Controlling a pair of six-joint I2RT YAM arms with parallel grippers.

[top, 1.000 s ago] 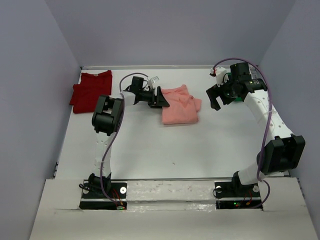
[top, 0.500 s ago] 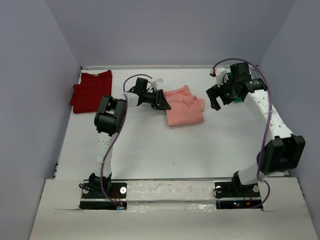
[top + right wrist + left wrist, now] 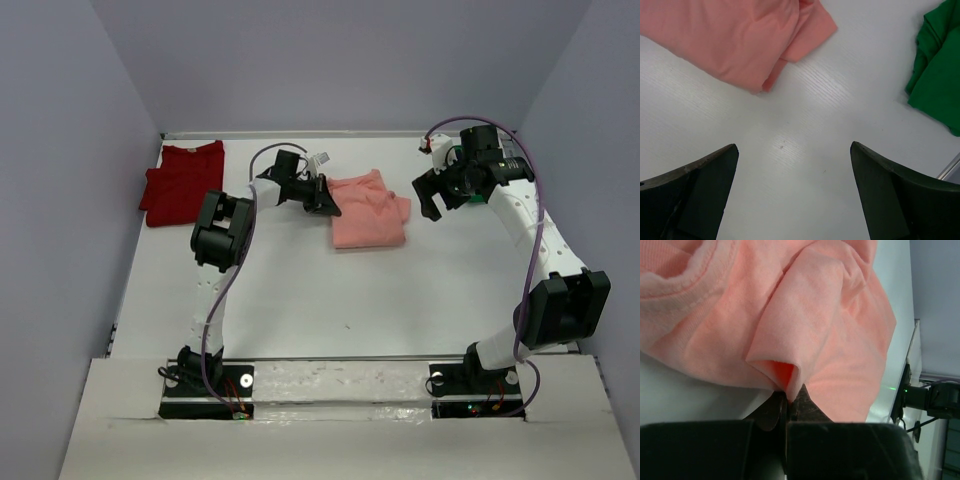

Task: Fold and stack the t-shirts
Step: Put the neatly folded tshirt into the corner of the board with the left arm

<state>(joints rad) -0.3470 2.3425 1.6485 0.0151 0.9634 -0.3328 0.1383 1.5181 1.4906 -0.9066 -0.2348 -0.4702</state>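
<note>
- The pink shirt (image 3: 368, 212) lies in the middle, partly folded.
- The red shirt (image 3: 180, 180) waits far left, the green shirt (image 3: 940, 75) far right.
- My left gripper (image 3: 788, 401) is pinched tight on the pink shirt's edge, so I can fold it.
- My right gripper (image 3: 793, 150) hangs wide open, holding nothing.

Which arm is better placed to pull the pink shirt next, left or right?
Left. The left fingers are shut on a fold of the salmon-pink shirt. The right fingers stand open over bare table between that shirt and the green shirt, holding nothing.
</note>
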